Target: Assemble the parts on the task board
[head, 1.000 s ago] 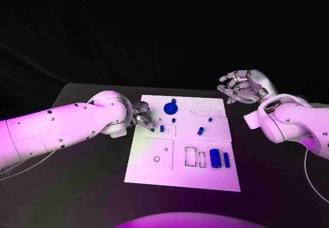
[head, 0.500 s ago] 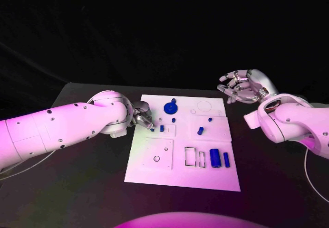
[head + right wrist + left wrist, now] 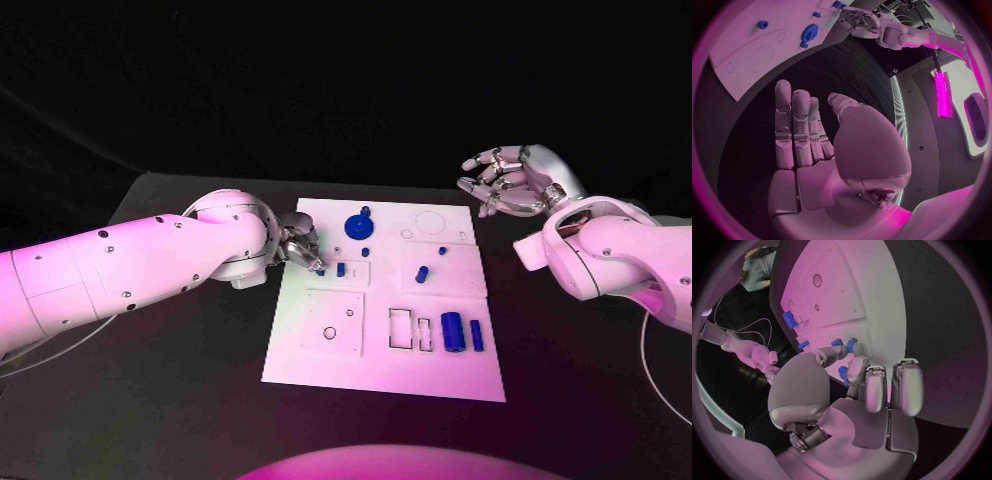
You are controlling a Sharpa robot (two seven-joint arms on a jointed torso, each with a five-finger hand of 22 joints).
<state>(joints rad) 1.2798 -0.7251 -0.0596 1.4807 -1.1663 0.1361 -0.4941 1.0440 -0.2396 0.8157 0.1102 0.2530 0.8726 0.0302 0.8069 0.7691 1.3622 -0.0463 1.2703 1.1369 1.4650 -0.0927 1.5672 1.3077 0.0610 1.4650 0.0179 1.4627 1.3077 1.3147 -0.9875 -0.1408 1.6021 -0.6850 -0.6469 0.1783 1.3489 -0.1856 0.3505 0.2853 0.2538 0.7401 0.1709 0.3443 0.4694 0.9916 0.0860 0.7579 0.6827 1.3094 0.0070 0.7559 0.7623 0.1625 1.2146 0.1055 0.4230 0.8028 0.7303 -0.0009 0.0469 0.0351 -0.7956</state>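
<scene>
The white task board (image 3: 325, 345) lies in the middle of the black tabletop (image 3: 173, 390). The left hand (image 3: 300, 246) is down at the left edge of the board, near its far half. Its fingertips (image 3: 837, 351) pinch a small blue part (image 3: 850, 344) right at the board's edge, so this hand is holding that part. Another small blue peg (image 3: 340, 269) stands on the board just beside those fingers. A blue gear (image 3: 359, 229) with a little knob sits on the far part of the board, near the middle. A small blue piece (image 3: 423, 275) lies a bit to the right of the peg. Close to the near right part of the board stand a fat blue cylinder (image 3: 451, 333) and a thin blue bar (image 3: 476, 336), side by side. The right hand (image 3: 505, 184) is up in the air past the far right corner of the board, well apart from it. Its fingers (image 3: 795, 130) are loosely spread and it holds nothing.
</scene>
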